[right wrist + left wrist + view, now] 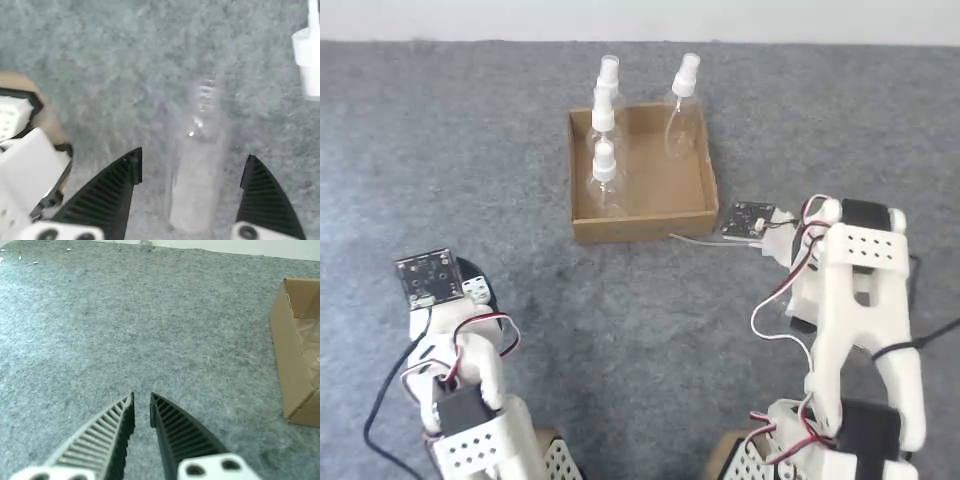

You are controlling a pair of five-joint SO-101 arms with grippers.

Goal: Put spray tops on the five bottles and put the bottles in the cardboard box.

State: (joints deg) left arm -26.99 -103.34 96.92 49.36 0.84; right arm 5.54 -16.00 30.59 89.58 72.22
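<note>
The left jaws hang over bare counter (150,315), all but closed, a thin gap between them, gripping nothing; the cardboard box (640,228) sits mid-counter with four capped bottles (604,175) standing inside; the right jaws gape wide astride the fifth bottle (197,170), clear and topless, touching neither side; a spray top (306,47) sits near it. The grasp seems the step in hand: centre the bottle, close gently on its body, since thin plastic may slip or squash; leave the neck free.

bright, even light; soft faint shadows.
</note>
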